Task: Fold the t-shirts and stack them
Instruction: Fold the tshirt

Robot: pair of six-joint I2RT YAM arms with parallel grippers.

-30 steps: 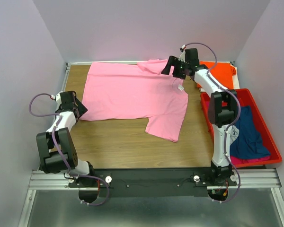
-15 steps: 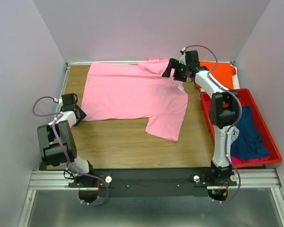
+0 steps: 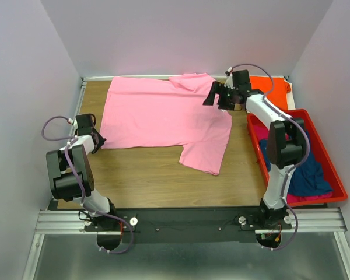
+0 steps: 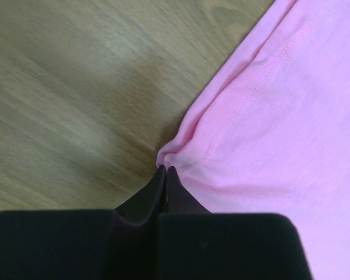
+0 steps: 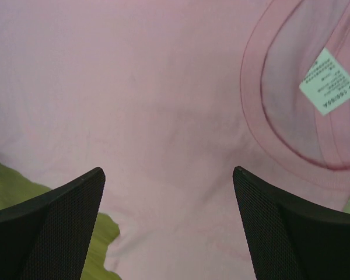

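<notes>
A light pink t-shirt (image 3: pixel 163 114) lies spread flat across the wooden table (image 3: pixel 146 175). My left gripper (image 3: pixel 98 141) is at the shirt's near left corner. In the left wrist view its jaws (image 4: pixel 165 170) are shut, with the pink hem (image 4: pixel 181 153) puckered at their tips. My right gripper (image 3: pixel 210 97) hovers open over the collar end. In the right wrist view its fingers (image 5: pixel 64 204) stand wide apart above the pink cloth (image 5: pixel 163 116), with the collar's white label (image 5: pixel 329 87) at the upper right.
An orange t-shirt (image 3: pixel 275 87) lies at the back right corner. A red bin (image 3: pixel 315 202) on the right holds a navy tee (image 3: pixel 306 166) over a magenta one (image 3: pixel 294 198). Walls close in the table on the left, back and right.
The left gripper has shut on the pink shirt's near left corner. The right gripper has shifted a little to the right and nearer, still open.
</notes>
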